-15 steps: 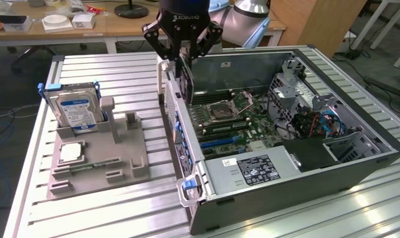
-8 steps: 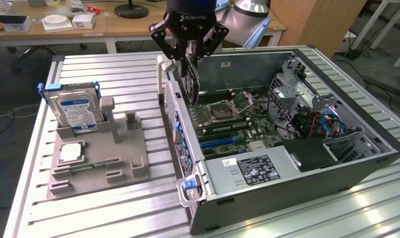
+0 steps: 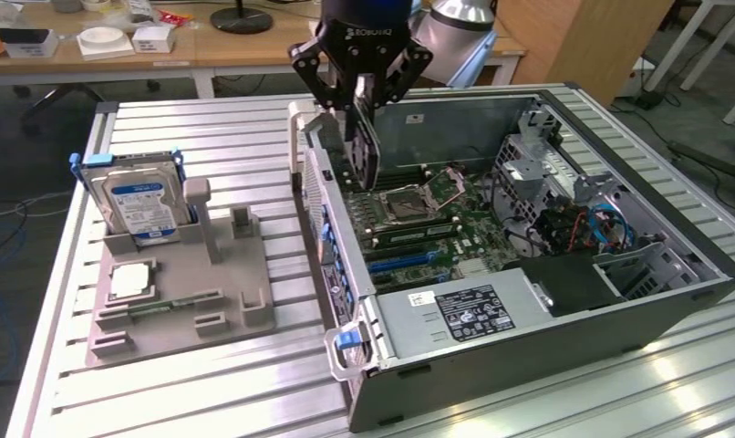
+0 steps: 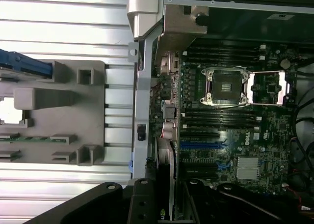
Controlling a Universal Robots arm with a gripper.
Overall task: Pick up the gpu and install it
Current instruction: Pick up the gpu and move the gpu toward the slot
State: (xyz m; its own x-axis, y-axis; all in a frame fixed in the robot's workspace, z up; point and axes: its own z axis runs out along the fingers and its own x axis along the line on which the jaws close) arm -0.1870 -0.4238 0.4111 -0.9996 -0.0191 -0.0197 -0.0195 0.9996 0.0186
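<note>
Holding the gpu [image 3: 365, 146] by its top edge, gripper [image 3: 360, 91] fingers [image 3: 332, 89] narrowed and clamped on it. Card hangs upright, edge-down, above the open computer case [image 3: 659, 301], over the motherboard [image 3: 429, 214] beside the case wall. Hard drive [image 3: 142, 203] stands in a grey holder [image 3: 185, 283] on the worktop [image 3: 222, 128].

Upright arm [image 3: 365, 13], downward fingers [image 3: 324, 75] tight on the gpu [image 3: 365, 139]

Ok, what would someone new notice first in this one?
The gripper stands out first, clamped on the gpu, which is held edge-down over the open computer case with its motherboard exposed. On the exterior view's left, a hard drive stands upright in a grey fixture.
</note>
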